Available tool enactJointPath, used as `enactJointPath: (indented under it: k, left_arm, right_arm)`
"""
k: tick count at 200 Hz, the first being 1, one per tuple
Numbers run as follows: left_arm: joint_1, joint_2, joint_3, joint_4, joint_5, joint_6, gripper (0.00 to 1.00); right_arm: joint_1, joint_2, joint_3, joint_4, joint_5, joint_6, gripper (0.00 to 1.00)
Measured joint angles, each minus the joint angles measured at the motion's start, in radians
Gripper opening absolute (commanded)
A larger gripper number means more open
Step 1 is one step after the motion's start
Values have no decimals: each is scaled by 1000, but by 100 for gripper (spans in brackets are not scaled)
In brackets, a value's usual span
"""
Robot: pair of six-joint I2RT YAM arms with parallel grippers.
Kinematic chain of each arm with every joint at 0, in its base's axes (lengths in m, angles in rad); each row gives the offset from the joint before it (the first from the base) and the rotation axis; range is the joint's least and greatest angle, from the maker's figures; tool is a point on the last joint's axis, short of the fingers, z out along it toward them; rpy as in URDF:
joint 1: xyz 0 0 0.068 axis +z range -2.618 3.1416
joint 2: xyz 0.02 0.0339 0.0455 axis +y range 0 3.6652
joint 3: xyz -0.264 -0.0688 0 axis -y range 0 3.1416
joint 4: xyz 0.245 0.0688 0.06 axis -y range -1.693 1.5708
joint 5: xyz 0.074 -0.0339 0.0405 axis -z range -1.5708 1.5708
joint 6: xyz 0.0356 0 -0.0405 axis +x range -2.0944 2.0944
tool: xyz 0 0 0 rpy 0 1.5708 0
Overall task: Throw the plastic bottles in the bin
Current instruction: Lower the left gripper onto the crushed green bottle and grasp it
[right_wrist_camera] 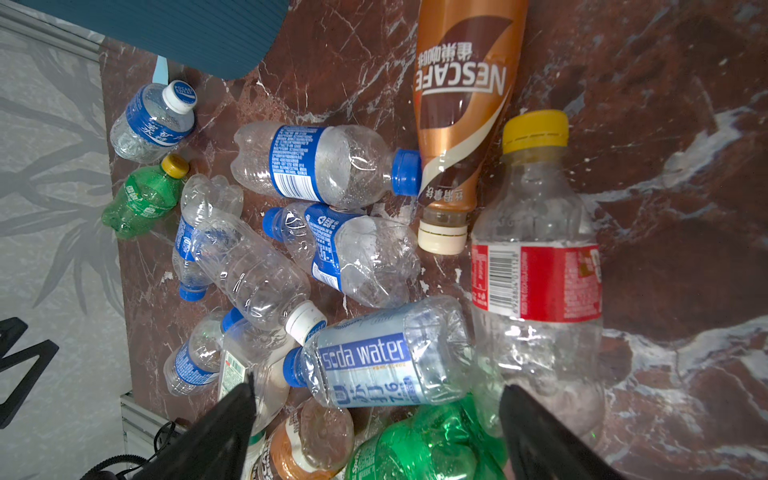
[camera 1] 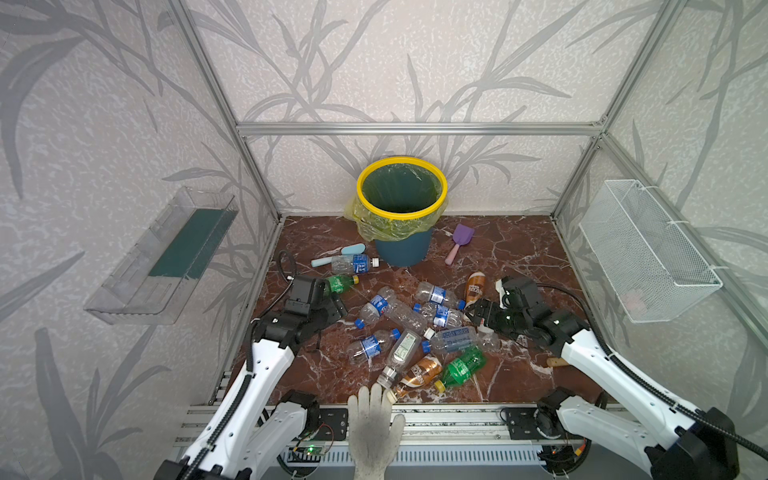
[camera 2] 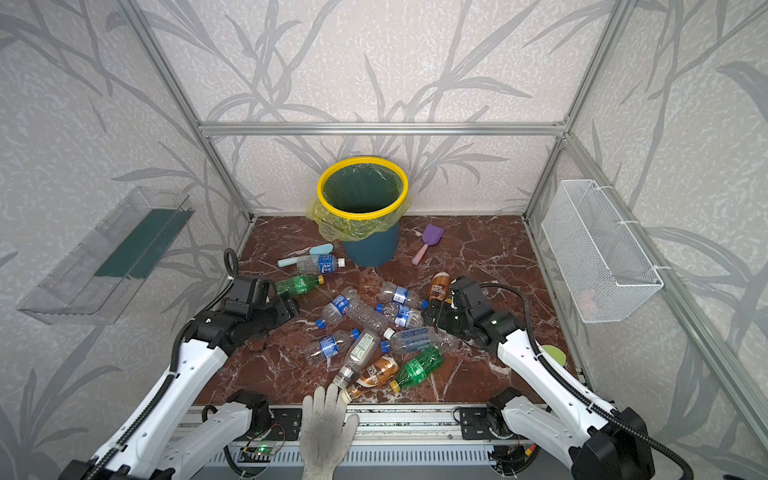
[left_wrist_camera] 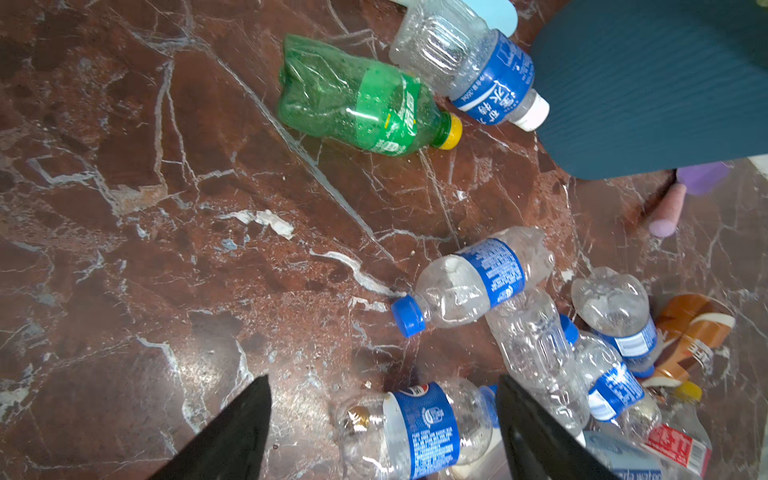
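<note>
The bin (camera 1: 401, 251) (camera 2: 372, 249), dark teal with a yellow rim and liner bag, stands at the back centre. Several plastic bottles lie heaped mid-floor, among them a clear blue-labelled bottle (camera 1: 376, 307), a soda water bottle (camera 1: 453, 338) (right_wrist_camera: 374, 365) and a green bottle (camera 1: 340, 282) (left_wrist_camera: 361, 112). My left gripper (camera 1: 334, 307) (camera 2: 289, 309) (left_wrist_camera: 382, 386) hovers open at the heap's left edge, a blue-labelled bottle (left_wrist_camera: 424, 428) lying on the floor between its fingers. My right gripper (camera 1: 478, 318) (camera 2: 430, 318) (right_wrist_camera: 378, 390) is open over the soda water bottle, at the heap's right side.
A gloved hand (camera 1: 374, 424) rests at the front edge, touching the nearest bottles. A purple shovel (camera 1: 459, 241) lies right of the bin, a light-blue shovel (camera 1: 338, 255) left of it. A clear tray (camera 1: 158, 266) hangs on the left wall, a wire basket (camera 1: 648, 253) on the right.
</note>
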Motion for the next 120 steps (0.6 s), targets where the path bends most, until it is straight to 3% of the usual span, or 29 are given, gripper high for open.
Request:
enactJointPath:
  k: [25,72,120]
  left_arm:
    - [31,56,32,29,-24,-105,85]
    - [108,140,47,102,-31,-442,84]
    - [118,272,86,187,-53,-722,92]
  right_arm:
    - [1,-2,-6,9,5,6,92]
    - [3,-18,-17,14,8,7,92]
    - [3,-18,-18,13,13,7,92]
